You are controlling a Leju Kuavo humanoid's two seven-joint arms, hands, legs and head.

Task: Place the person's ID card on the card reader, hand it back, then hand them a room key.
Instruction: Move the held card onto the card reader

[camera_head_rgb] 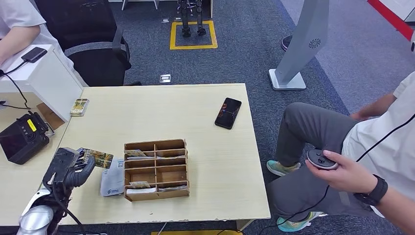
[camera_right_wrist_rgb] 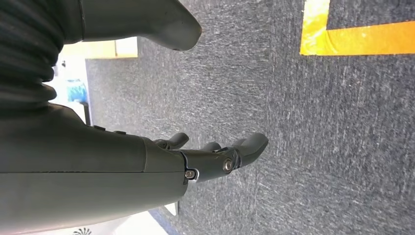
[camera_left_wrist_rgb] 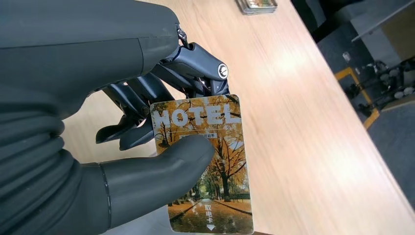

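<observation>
- Left hand (camera_head_rgb: 73,169), over the bench's (camera_head_rgb: 205,191) left front corner: key card (camera_left_wrist_rgb: 205,166) printed "HOTEL" pinched between thumb (camera_left_wrist_rgb: 166,169) and fingers (camera_left_wrist_rgb: 142,98); card clear of the bench, autumn-tree face towards the wrist camera.
- In head view, same card (camera_head_rgb: 100,157) projecting from the hand towards the wooden rack (camera_head_rgb: 155,169); near it, not touching.
- Rack divided into compartments; cards lying in several. Key card probably drawn from here.
- White card reader (camera_head_rgb: 113,178) flat on the bench just left of the rack, partly under the held card's line.
- Right hand (camera_right_wrist_rgb: 215,156) hanging over grey carpet beside a yellow floor line; fingers spread and lightly curled, holding nothing.
- Small card stack (camera_head_rgb: 79,106) at the bench's far left edge; black phone (camera_head_rgb: 228,112) towards the far right; dark terminal (camera_head_rgb: 22,137) on the adjoining bench at left.
- No ID card identifiable on reader or bench.
- Seated person (camera_head_rgb: 377,147) to the right of the bench, holding a round controller (camera_head_rgb: 322,159); second person's arm at upper left.
- Step judged in hand: last one, handing over the room key; reader and hand-back steps apparently done, though not verifiable here.
- Next move calls for: carrying the card up and outward over the rack without clipping it, keeping the thumb pinch firm, presenting the free end towards the recipient, releasing only once taken.
- Recipient unclear; no open palm offered.
</observation>
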